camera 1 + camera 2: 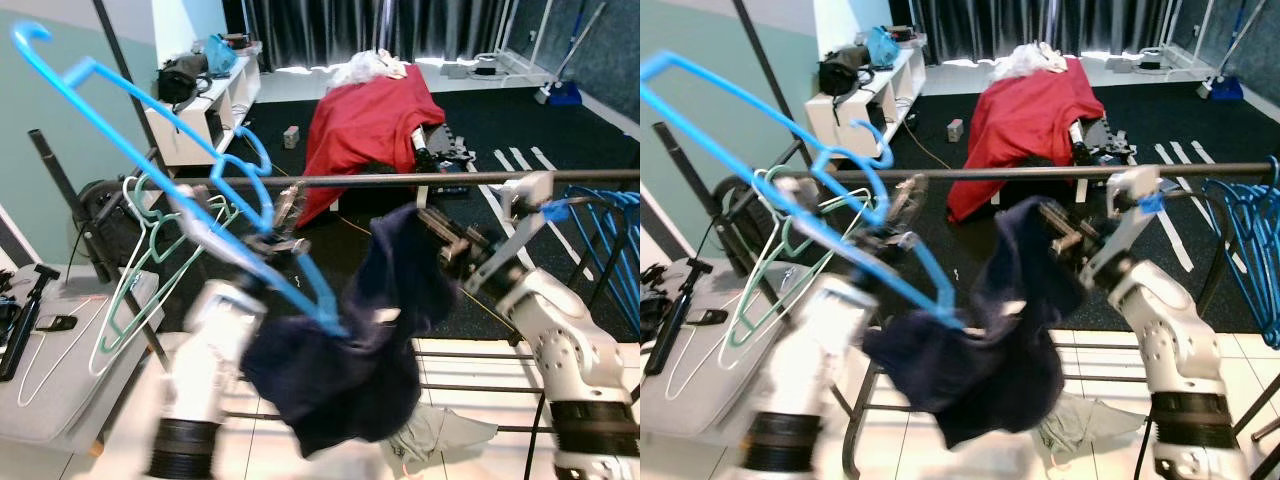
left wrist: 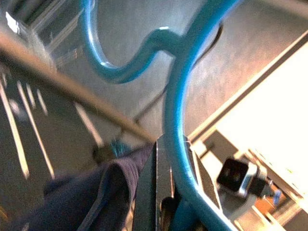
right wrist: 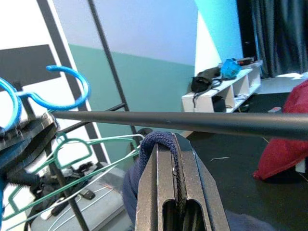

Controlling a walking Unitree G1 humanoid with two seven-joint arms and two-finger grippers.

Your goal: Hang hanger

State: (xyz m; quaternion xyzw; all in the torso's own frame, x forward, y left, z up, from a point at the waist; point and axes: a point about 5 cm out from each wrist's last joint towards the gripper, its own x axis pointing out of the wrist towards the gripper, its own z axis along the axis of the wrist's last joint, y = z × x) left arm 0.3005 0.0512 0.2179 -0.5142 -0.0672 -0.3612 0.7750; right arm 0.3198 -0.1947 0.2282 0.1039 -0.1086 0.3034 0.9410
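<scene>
A dark rail (image 1: 420,180) crosses above black carpet (image 1: 560,150) and white tiles (image 1: 470,365).

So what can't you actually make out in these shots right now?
- Left end effector: head views, motion blur smears the fingers.
- Bright blue plastic hanger: cut off by the frame in both wrist views.
- Right end effector: navy fabric covers the fingertips' inner faces in its wrist view.

we list: bright blue hanger (image 1: 150,110), smooth glossy plastic; dark navy garment (image 1: 350,350), soft matt cloth with a ribbed hem; long dark clothes rail (image 3: 202,122), smooth metal with a dull sheen; pale green hanger (image 1: 150,250), thin coated wire; red draped cover (image 1: 365,125), matt cloth.
</scene>
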